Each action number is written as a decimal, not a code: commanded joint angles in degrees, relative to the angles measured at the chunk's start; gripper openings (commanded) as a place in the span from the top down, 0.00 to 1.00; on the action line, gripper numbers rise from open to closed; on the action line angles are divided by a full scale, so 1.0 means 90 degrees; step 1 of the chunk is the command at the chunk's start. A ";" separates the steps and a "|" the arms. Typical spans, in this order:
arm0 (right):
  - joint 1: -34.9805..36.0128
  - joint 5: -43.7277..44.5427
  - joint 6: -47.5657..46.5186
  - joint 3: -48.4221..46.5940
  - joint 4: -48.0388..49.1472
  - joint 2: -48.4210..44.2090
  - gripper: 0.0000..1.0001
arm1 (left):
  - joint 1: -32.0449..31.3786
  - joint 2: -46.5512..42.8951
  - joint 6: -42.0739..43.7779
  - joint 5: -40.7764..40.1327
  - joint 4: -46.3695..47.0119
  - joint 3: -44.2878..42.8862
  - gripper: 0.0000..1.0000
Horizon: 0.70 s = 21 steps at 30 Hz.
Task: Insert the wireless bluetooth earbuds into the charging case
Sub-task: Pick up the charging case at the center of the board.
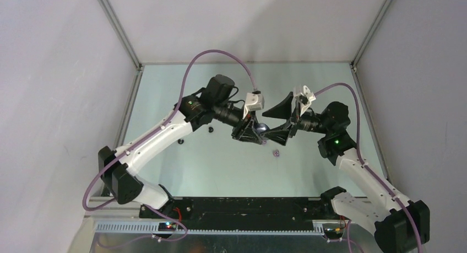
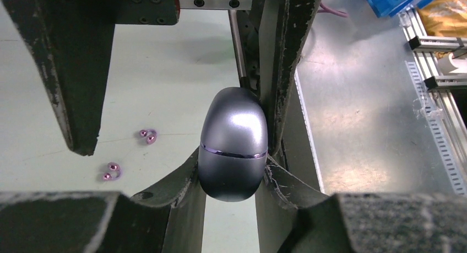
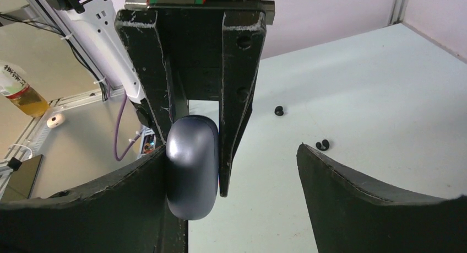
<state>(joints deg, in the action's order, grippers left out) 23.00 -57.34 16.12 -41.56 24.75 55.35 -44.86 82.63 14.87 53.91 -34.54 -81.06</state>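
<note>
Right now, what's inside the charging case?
Nothing shows: the case is closed, held by the left gripper, so its inside is hidden. Two purple earbuds and two black earbuds lie outside on the table.

**Table top and loose items**

Table (image 1: 220,170): pale mint, matte, framed by grey walls at left, right and far side. Four small items lie directly on it. First black earbud (image 1: 210,129) sits left of centre; second black earbud (image 1: 180,141) is further left and nearer, apart from the first. First purple earbud (image 2: 147,135) and second purple earbud (image 2: 111,171) lie near each other, not touching, right of the black ones, about mid-table
</note>
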 commanded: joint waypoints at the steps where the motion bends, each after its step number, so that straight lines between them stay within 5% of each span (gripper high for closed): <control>1: -0.0154 0.0013 0.0094 -0.0030 0.0293 -0.0181 0.12 | -0.0224 0.0129 0.0483 0.0024 -0.0496 -0.0438 0.90; 8: -0.0371 -0.0144 0.0015 -0.0031 0.0232 -0.0308 0.11 | -0.0238 0.0171 0.0576 -0.0021 -0.0646 -0.0569 1.00; 21: -0.0535 -0.0332 0.0065 -0.0030 0.0346 -0.0456 0.07 | -0.0239 -0.0032 0.0778 -0.0090 -0.0768 -0.0477 1.00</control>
<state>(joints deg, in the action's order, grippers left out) 18.92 -59.83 16.47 -41.56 24.84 52.88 -46.30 84.36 20.03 52.27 -40.99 -83.81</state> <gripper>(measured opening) 0.916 0.364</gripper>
